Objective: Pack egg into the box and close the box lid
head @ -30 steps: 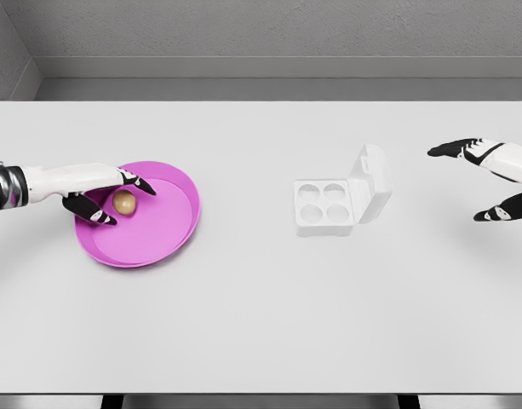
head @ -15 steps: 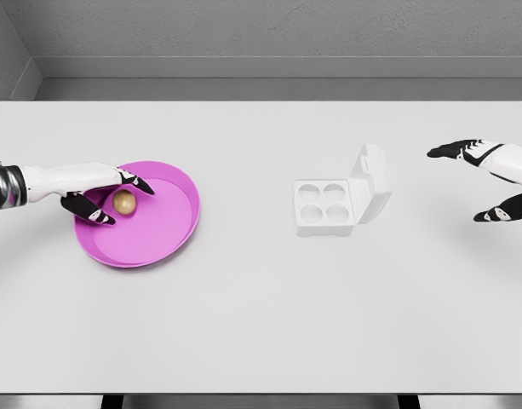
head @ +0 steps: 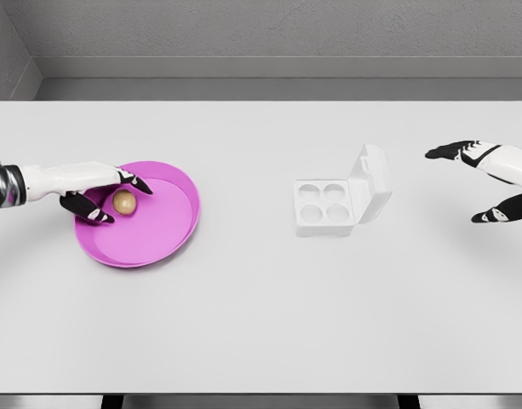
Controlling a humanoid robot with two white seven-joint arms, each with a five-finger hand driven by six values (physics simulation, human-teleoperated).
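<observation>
Reaching into the pink plate, my left hand has its fingers open around the egg, not closed on it. My right hand hovers open, right of the open box.

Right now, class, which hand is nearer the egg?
Left. The left hand brackets the egg in the pink plate; the right hand hovers beyond the box.
</observation>
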